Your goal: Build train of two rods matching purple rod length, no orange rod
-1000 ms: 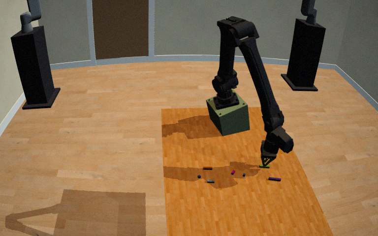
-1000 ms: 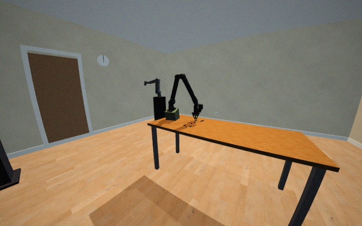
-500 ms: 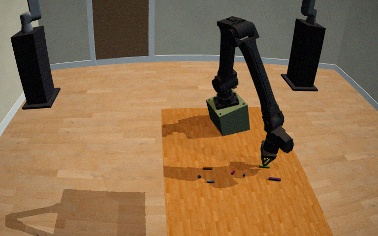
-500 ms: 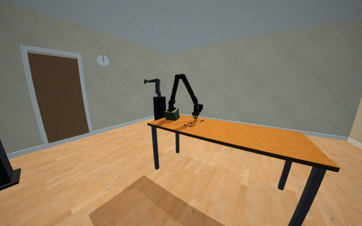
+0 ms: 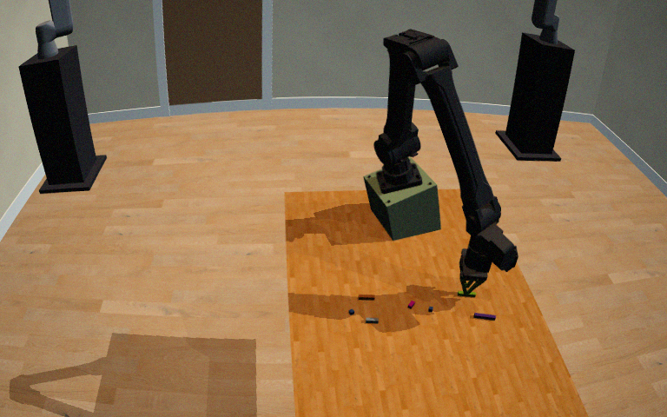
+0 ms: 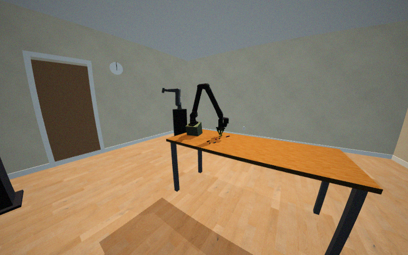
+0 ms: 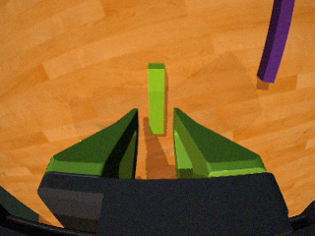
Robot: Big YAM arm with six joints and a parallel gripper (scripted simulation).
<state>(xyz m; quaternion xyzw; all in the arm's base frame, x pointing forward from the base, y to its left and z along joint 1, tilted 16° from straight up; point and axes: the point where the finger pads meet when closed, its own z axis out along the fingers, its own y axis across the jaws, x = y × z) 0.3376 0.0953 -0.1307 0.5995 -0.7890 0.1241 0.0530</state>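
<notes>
Legible writing: none made out in any view; wall clock [image 6: 116, 68] face too small to read.

Counted on the table [image 5: 344, 373], top view: seven rods. Two blue, one [image 5: 351, 311] at the left and one [image 5: 430, 308] further right; one each of dark orange-brown [image 5: 366, 296], grey [image 5: 371, 320], magenta [image 5: 411, 304], lime [image 5: 465, 294] and purple [image 5: 484, 315]. All lying flat and apart from one another. One arm on a green base block [image 5: 425, 216]. Two black pedestals [image 5: 58, 113] [image 5: 538, 93] on the floor behind.

Shown only by the wrist view: gripper [image 7: 156, 118] partly open and gripping nothing, green fingers flanking the near end of the lime rod [image 7: 157, 97] with a sliver of bare wood on either side; purple rod [image 7: 276, 38] off to the upper right, well apart from the lime one.

Shown only by the exterior view: four dark table legs [image 6: 175, 168], clock; rods reduced to specks, colours not distinguishable.

Shown only by the top view: full spread of rods, gripper [image 5: 471, 287] down directly over the lime rod, purple rod just beyond it toward the table's right edge
</notes>
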